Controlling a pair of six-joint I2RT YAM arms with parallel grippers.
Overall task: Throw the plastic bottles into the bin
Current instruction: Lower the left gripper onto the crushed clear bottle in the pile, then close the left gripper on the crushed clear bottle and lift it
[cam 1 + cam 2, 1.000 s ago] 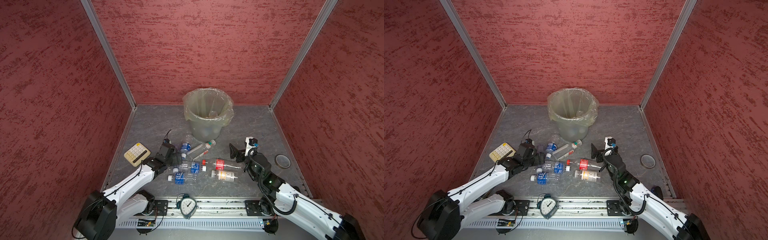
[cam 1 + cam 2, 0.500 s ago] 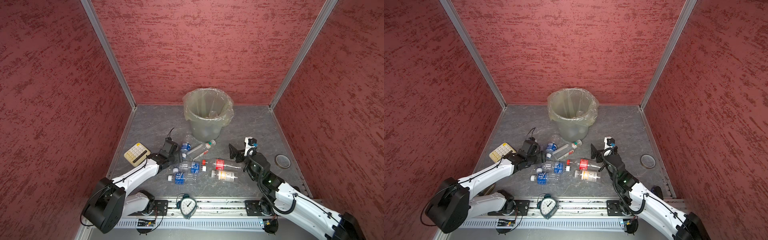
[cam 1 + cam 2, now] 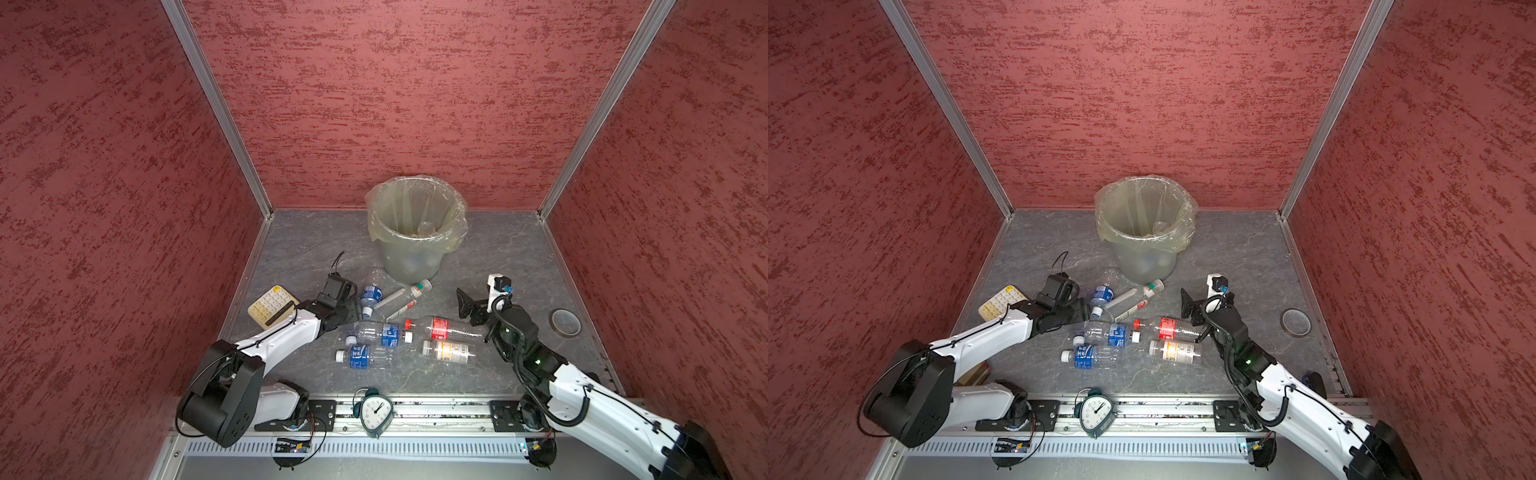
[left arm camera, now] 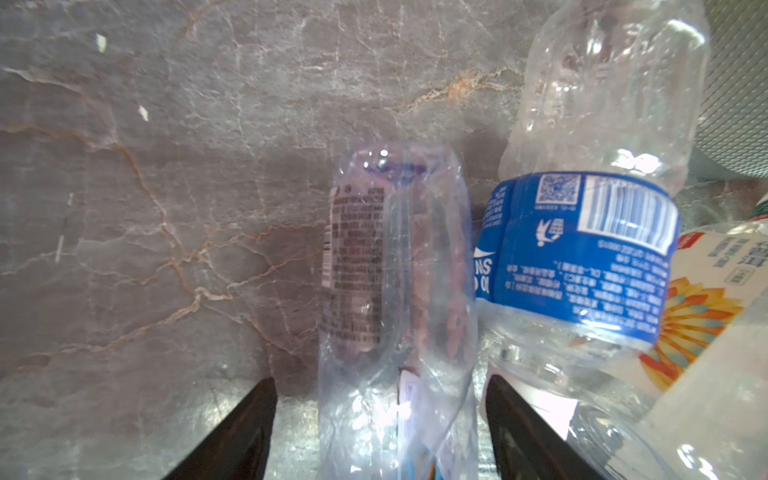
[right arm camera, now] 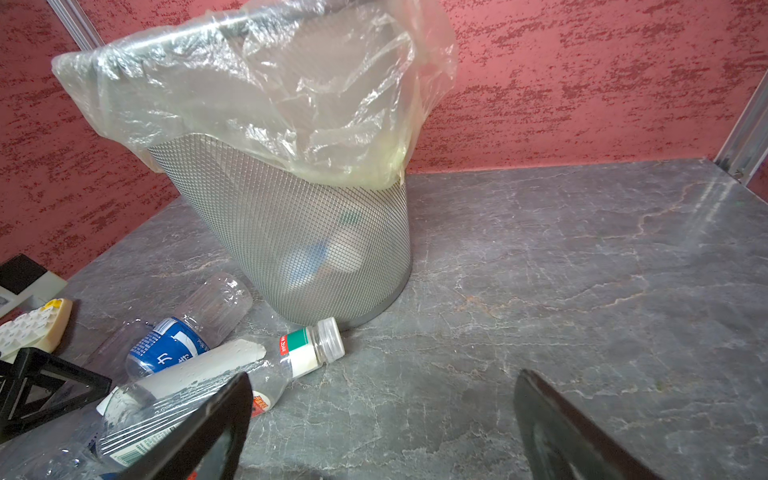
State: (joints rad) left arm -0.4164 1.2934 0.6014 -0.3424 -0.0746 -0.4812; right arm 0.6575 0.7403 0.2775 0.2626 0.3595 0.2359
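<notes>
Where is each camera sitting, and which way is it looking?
Top views: high above the robot, looking down toward the back wall; the left arm, right arm, bin and bottles show in both top views.
Left wrist: on the left arm, looking down at the table past the left claw, which straddles a flattened clear bottle.
Right wrist: on the right arm, low, facing the bin past the open right claw.
Shared: both wrist views show the blue-label bottle near the bin.

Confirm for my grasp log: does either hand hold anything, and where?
Nothing is held. The left hand straddles a crushed clear bottle, a gap showing; the right hand is empty.
</notes>
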